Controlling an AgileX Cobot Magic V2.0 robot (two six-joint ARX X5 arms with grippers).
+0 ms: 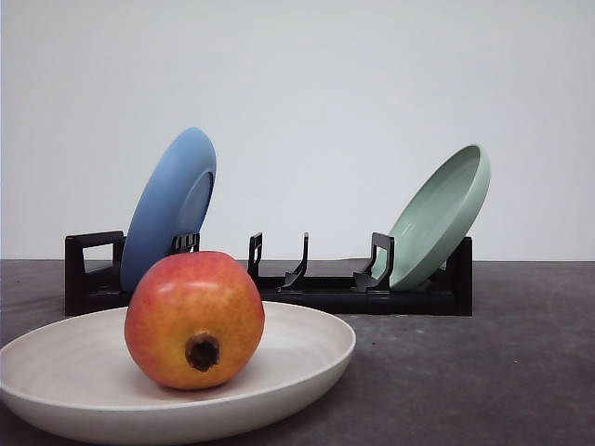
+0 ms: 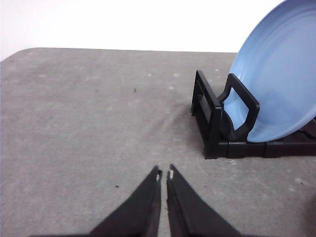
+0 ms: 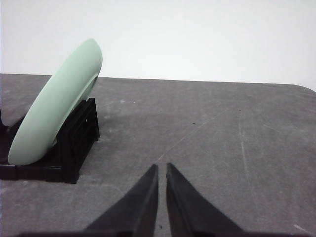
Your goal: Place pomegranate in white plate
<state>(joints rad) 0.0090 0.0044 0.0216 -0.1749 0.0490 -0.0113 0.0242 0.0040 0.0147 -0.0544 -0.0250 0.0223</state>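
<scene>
The pomegranate (image 1: 194,319), glossy red-orange with a dark calyx nub facing the camera, rests inside the white plate (image 1: 307,358) at the near left of the front view. In the left wrist view my left gripper (image 2: 164,174) hangs over bare grey table, its black fingertips nearly touching with nothing between them. My right gripper (image 3: 162,168) in the right wrist view is likewise shut and holds nothing, over bare table.
A black dish rack (image 1: 316,283) stands behind the white plate. A blue plate (image 1: 172,204) leans in its left end and a mint-green plate (image 1: 442,214) in its right end. The blue plate (image 2: 281,84) shows beside the left wrist and the mint-green plate (image 3: 57,106) beside the right.
</scene>
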